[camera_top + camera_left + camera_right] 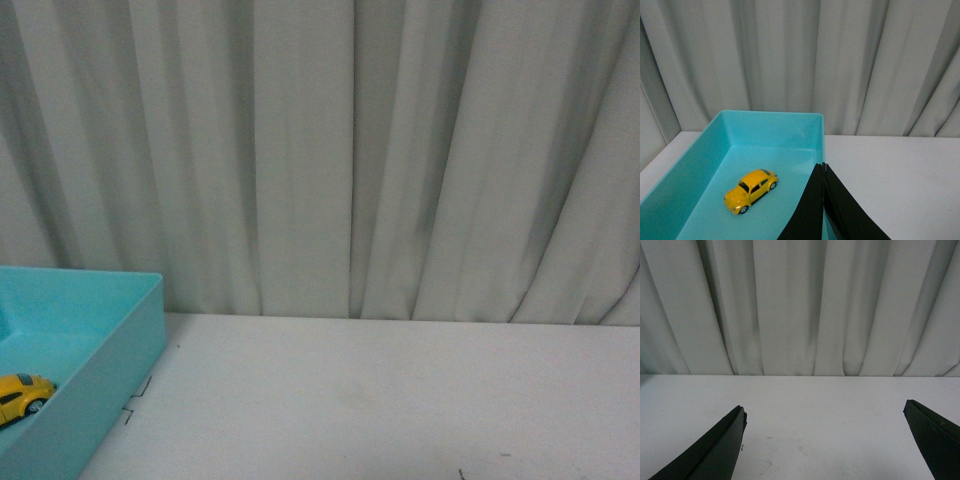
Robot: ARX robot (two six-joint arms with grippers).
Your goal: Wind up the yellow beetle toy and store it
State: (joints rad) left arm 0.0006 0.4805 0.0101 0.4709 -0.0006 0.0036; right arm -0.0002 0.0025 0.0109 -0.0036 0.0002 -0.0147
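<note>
The yellow beetle toy (750, 190) rests on its wheels on the floor of a turquoise bin (771, 123). In the front view only its rear part shows at the far left edge, inside the same bin (110, 365). My left gripper (824, 166) is shut with nothing between its black fingers; it hovers over the bin's near right wall, apart from the toy. My right gripper (824, 410) is open over bare white table, with nothing between its fingers (722, 445). Neither arm shows in the front view.
A white table (400, 400) runs from the bin to the right. Pale grey curtains (330, 150) hang right behind the table's far edge. Small black marks (138, 392) lie on the table beside the bin's right wall.
</note>
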